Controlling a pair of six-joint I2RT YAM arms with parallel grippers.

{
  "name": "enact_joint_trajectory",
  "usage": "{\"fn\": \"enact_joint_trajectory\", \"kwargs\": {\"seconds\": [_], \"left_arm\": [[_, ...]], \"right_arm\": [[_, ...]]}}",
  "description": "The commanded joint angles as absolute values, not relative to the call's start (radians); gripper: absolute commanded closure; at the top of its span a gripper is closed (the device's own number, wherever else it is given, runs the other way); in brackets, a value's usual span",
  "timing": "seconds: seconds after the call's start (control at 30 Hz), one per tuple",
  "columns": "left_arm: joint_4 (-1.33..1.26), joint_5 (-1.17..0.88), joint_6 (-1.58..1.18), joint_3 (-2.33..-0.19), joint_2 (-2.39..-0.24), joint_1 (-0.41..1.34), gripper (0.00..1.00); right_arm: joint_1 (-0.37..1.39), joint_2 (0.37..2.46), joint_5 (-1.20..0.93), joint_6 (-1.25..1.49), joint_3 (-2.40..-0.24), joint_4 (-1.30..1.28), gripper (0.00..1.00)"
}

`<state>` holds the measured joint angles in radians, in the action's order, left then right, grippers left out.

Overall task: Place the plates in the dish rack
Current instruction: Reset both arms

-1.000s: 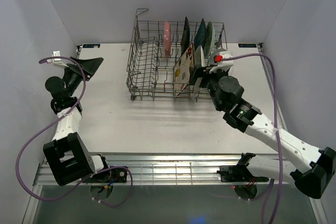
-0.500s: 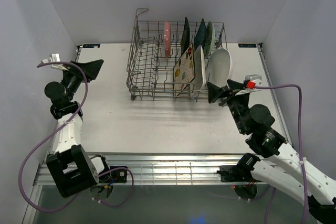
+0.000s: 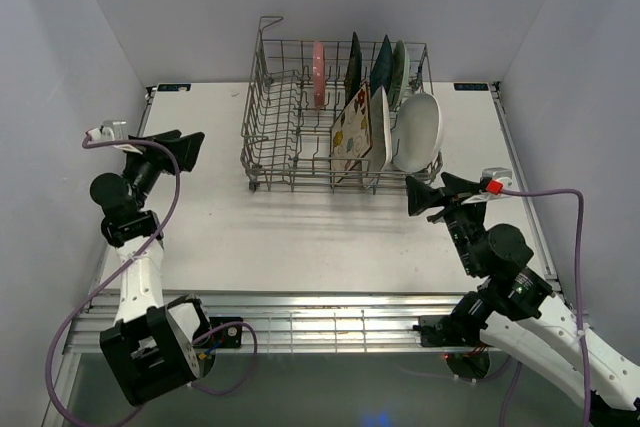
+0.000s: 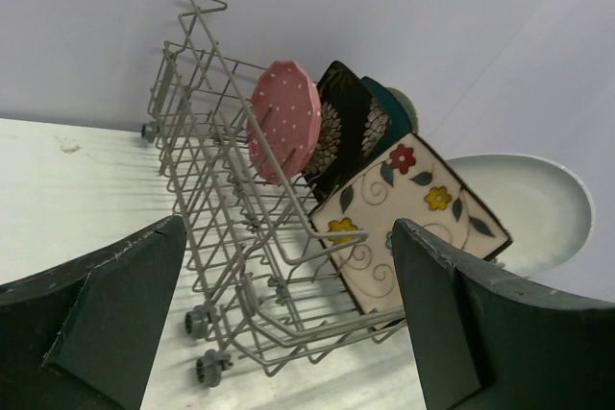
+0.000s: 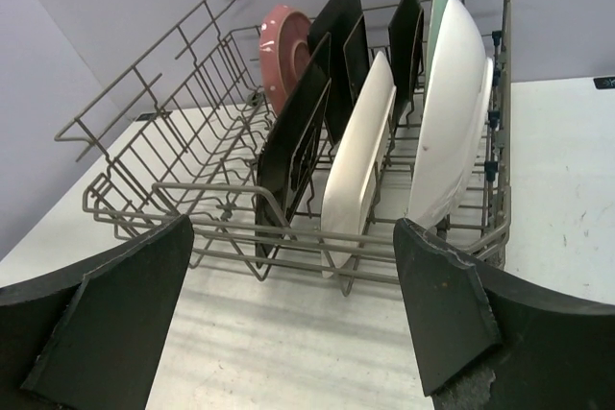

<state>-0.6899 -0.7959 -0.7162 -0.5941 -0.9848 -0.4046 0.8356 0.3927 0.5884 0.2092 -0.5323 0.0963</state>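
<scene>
Judging the loading as finishing: all seven plates [image 3: 362, 97] standing on edge inside the dish rack [image 3: 285, 142], white oval plate [image 3: 418, 132] leaning at its right end. Hanging wide open and empty, left gripper [image 3: 192, 152] left of the rack, right gripper [image 3: 432, 190] before its right front corner. Calling only for parking clear.

Grey wire dish rack [image 3: 275, 127] stands upright; seven mixed plates [image 3: 380, 127] stand edgewise inside.

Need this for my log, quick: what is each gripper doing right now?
Left gripper: open, holding nothing.
Right gripper: open, holding nothing.
</scene>
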Motion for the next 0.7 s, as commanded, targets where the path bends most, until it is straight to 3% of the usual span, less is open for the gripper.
{"fn": "enact_joint_trajectory", "kwargs": {"seconds": [0.0,0.67], "left_arm": [[-0.675,-0.794,-0.605,-0.560,-0.940,-0.408,0.02],[-0.480,-0.692,-0.256,-0.368,-0.686,-0.408,0.02]], "right_arm": [[0.838,0.377,0.607,0.245,-0.503,0.091,0.10],[0.836,0.160,0.655,0.396,-0.282,0.002,0.10]]}}
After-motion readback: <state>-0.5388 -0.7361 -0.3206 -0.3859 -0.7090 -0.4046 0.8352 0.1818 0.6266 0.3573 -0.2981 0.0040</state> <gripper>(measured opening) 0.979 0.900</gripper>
